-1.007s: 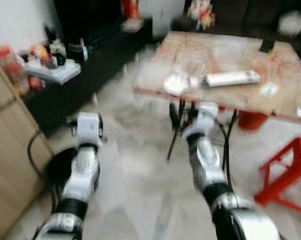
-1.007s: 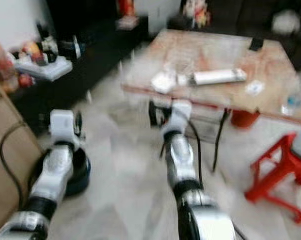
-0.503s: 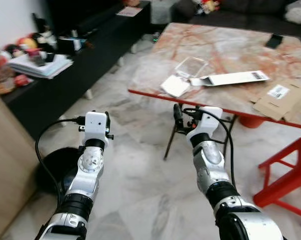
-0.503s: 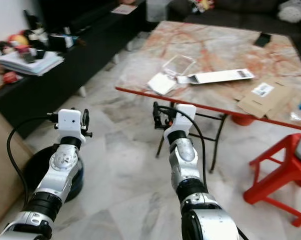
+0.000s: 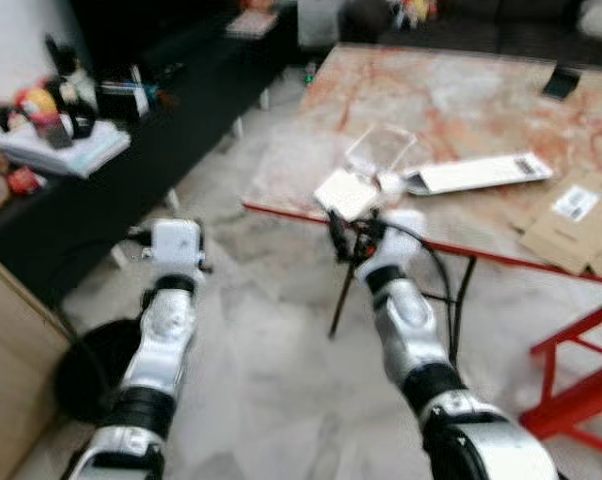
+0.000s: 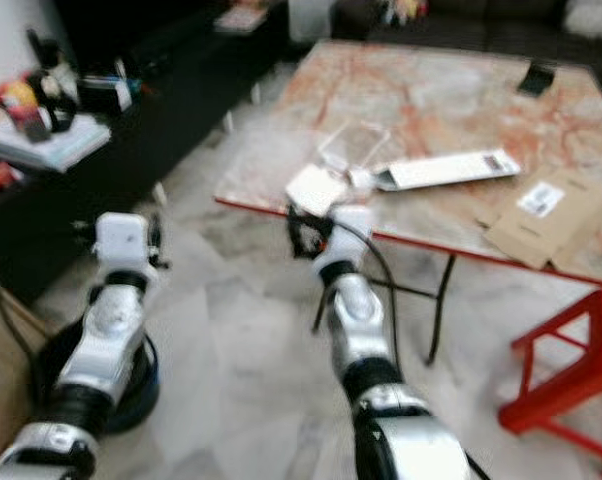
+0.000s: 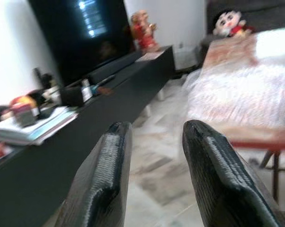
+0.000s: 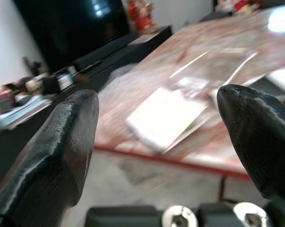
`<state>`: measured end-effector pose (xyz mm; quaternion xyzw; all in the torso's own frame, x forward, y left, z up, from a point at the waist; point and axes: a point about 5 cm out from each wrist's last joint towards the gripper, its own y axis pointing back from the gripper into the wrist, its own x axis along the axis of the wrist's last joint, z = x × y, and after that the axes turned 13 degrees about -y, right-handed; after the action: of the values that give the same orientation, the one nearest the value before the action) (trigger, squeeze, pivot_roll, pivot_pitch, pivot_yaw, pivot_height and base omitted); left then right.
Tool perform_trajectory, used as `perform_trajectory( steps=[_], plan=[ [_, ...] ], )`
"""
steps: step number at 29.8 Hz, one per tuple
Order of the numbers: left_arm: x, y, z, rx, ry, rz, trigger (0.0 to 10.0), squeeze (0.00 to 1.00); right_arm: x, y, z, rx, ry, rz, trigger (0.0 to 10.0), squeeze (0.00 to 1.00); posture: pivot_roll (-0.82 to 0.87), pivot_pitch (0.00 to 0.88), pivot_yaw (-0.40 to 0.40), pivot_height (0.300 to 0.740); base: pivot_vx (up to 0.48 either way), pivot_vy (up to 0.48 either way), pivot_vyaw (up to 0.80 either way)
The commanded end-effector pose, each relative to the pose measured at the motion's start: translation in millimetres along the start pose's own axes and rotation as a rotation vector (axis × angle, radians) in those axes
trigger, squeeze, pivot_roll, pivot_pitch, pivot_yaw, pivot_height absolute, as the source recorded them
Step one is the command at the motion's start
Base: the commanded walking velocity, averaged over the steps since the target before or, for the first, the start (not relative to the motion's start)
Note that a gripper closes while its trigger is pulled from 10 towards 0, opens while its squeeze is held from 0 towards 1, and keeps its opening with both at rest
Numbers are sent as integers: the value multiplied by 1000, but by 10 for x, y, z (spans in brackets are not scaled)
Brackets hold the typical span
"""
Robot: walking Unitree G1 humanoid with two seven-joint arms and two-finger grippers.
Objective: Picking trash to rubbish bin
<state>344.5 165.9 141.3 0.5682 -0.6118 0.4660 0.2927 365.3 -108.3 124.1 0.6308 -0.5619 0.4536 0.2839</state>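
Our right gripper (image 8: 156, 142), fingers spread wide, sits just short of the table (image 5: 451, 90) edge with the white packet (image 8: 164, 118) lying straight ahead at the near corner, nearer than our left gripper (image 7: 152, 161), fingers apart.

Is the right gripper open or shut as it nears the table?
Open: the right gripper's two black fingers stand wide apart, framing the white packet.

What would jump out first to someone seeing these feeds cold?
The marble-patterned table with litter near its front edge: a white paper packet, a clear plastic tray, a long white box and flattened cardboard. The right tool, fingers open, is raised just short of the packet.
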Motion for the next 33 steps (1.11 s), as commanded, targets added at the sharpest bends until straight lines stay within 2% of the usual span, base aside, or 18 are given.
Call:
perform_trajectory(
  steps=[1, 17, 24, 33],
  plan=[
    [-2, -22, -121, 27, -32, 2, 10000, 0, -14, -47, -146, 41, -16, -1, 10000, 0, 107, 70, -24, 740, 420, 0, 0],
    [55, -49, -122, 22, -36, 21, 10000, 0, -28, -46, -153, 40, -37, -10, 10000, 0, 106, 72, -22, 740, 419, 0, 0],
    [55, -47, -121, 19, -38, 20, 10000, 0, -21, -50, -158, 42, -41, -6, 10000, 0, 107, 74, -21, 740, 420, 0, -732],
    [87, -56, -114, 17, -36, 32, 10000, 0, -9, -54, -174, 52, -35, 3, 10000, 0, 108, 74, -22, 740, 417, 0, 0]
  ],
)
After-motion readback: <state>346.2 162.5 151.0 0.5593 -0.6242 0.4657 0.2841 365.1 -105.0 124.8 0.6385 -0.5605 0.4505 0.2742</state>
